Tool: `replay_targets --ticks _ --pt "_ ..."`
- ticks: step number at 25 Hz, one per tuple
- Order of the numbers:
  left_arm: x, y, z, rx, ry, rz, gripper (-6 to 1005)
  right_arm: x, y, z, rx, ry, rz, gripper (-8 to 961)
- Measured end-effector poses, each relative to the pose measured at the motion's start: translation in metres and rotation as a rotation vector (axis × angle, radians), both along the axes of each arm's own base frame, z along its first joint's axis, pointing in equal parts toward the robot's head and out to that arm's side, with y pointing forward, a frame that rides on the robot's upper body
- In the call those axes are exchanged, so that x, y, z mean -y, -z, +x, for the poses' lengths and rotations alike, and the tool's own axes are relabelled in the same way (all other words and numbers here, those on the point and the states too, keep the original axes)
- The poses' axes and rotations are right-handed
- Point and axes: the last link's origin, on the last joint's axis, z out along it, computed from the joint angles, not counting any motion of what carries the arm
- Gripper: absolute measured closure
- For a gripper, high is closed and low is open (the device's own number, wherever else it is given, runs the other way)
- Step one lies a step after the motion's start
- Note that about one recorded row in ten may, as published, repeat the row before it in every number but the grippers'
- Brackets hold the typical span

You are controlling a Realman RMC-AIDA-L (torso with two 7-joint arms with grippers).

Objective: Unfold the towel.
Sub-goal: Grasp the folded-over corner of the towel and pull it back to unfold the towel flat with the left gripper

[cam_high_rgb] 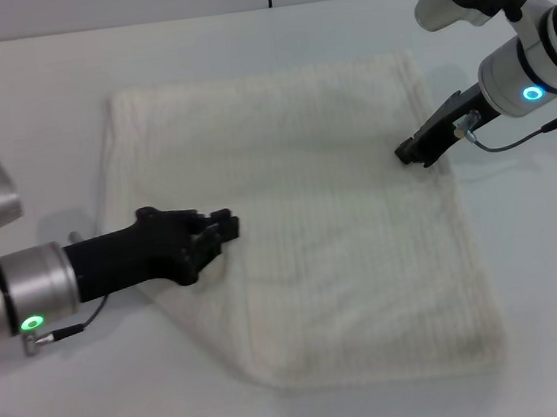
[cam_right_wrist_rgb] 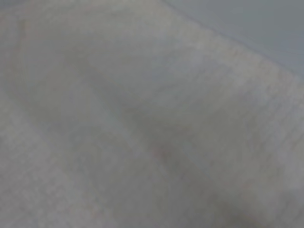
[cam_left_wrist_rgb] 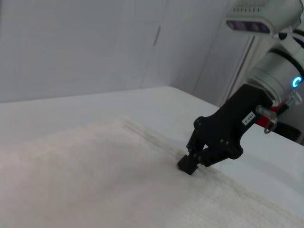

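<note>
Although the large cream-white, ribbed woven towel (cam_high_rgb: 302, 236) already lies nearly flat on the plain white table (cam_high_rgb: 27, 116), its left side looks bunched and slanted, so the unfolding seems close to done but not finished. Risk comes first: if the black left gripper (cam_high_rgb: 222, 227) pulls sideways with cloth only lightly caught, the edge could slip free and fall back folded, or the whole towel could drag across the table instead of opening out. If both claws pull at once in opposing directions, the weave could ridge up between them.

At the left gripper, the towel spreads ahead of and beneath its tips, with the rumpled left edge directly under its body. Its tips sit on or just above the cloth; I cannot tell whether the jaws are parted or pinched on fabric.

At the black right gripper (cam_high_rgb: 410, 154), the towel stretches away in front of the tips, and the right hem runs just behind them. From the left wrist view its tips (cam_left_wrist_rgb: 189, 164) press down onto the cloth near that hem and look drawn together, though whether fabric is caught between them is unclear.
</note>
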Motion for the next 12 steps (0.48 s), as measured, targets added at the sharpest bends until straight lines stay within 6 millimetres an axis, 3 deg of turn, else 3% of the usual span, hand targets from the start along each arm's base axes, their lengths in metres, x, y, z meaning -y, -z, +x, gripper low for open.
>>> replay_targets --ticks 12 --pt "0.029 -0.027 -0.027 0.042 -0.015 0.061 895 0.0 0.0 0.0 0.0 -0.001 0.001 954"
